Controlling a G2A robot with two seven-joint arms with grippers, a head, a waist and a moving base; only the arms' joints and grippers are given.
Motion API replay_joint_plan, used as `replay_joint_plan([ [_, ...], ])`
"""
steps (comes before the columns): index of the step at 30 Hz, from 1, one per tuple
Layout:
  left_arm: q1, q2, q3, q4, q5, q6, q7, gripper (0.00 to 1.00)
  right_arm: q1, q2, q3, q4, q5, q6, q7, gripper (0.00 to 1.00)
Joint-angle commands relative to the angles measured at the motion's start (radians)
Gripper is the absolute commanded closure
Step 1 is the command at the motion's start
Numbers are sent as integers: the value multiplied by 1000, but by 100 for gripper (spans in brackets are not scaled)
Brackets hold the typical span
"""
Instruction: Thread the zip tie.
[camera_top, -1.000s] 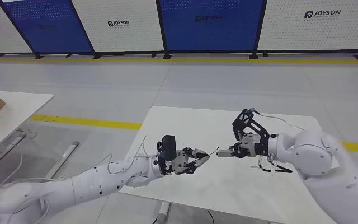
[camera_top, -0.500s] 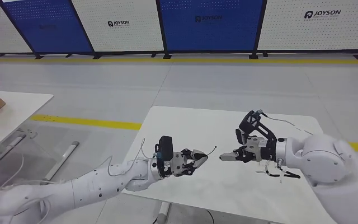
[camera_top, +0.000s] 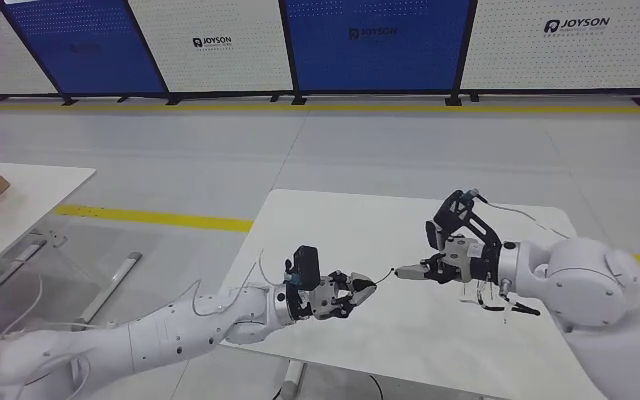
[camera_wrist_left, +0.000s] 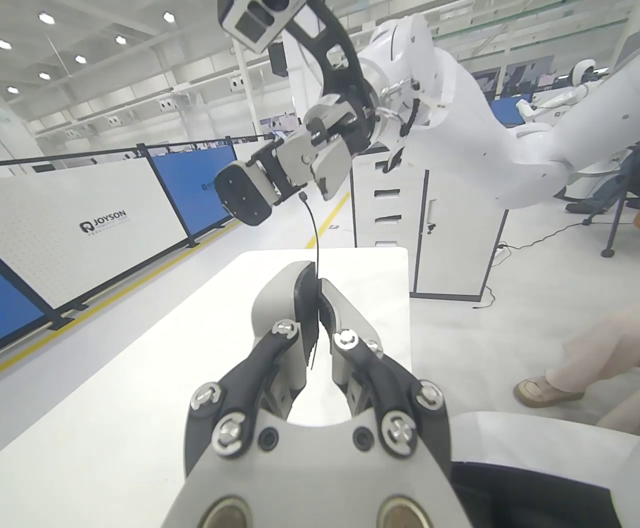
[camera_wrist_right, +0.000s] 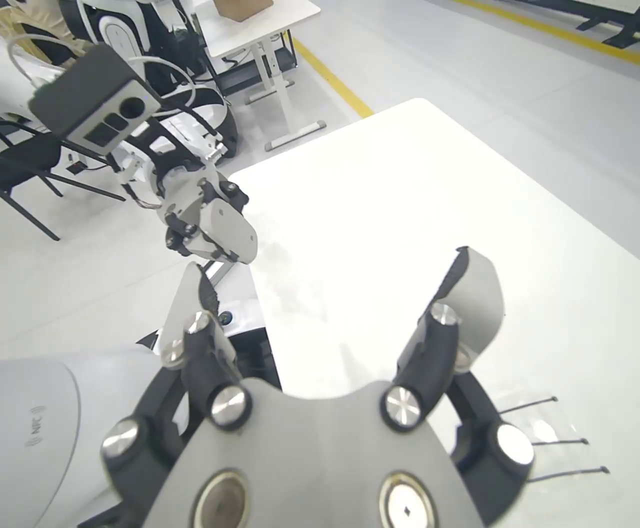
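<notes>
My left gripper (camera_wrist_left: 313, 274) is shut on a thin black zip tie (camera_wrist_left: 314, 232), held above the white table (camera_wrist_left: 200, 325). The tie sticks out past the fingertips, and its small head (camera_wrist_left: 303, 197) ends close to the right gripper (camera_wrist_left: 290, 192). That gripper's fingers (camera_wrist_right: 472, 272) stand wide apart and hold nothing. From above, the left gripper (camera_top: 364, 289) and the right gripper (camera_top: 404, 271) face each other over the table's near half, with the zip tie (camera_top: 382, 277) bridging most of the gap. The left gripper (camera_wrist_right: 220, 235) also lies beyond the open right gripper (camera_wrist_right: 335, 282).
Three spare black zip ties (camera_wrist_right: 560, 442) lie on the table beside the right arm, seen from above as thin zip ties (camera_top: 505, 303). The table's near edge (camera_top: 300, 350) is just under the left arm. A white drawer cabinet (camera_wrist_left: 400, 220) stands beyond the table.
The left gripper has shifted a little toward the table's near edge with the tie. The right gripper dipped, then came back up level with the tie's head, staying open.
</notes>
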Motion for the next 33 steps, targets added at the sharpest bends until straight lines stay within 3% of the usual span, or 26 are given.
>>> replay_joint_plan([
  [1,0,3,0,-14,-25,0,-6,100,10,3,-14,-13,34,0,15,0],
  [5,0,6,0,-56,-102,0,13,100,54,8,-51,-10,107,0,59,0],
  [15,-3,7,0,-58,-110,0,19,100,59,10,-57,2,96,1,42,0],
  [22,20,-7,-16,-69,-163,0,-15,100,47,12,-41,-34,74,0,6,0],
  [23,23,-8,-17,-70,-164,0,-18,100,44,13,-37,-37,74,0,7,45],
  [24,24,-9,-17,-71,-164,0,-20,100,43,14,-34,-39,74,0,9,53],
  [27,28,-10,-20,-72,-165,0,-24,100,43,16,-34,-45,87,0,25,66],
  [33,35,-15,-25,-70,-158,0,-37,100,53,16,-39,-42,107,0,41,64],
])
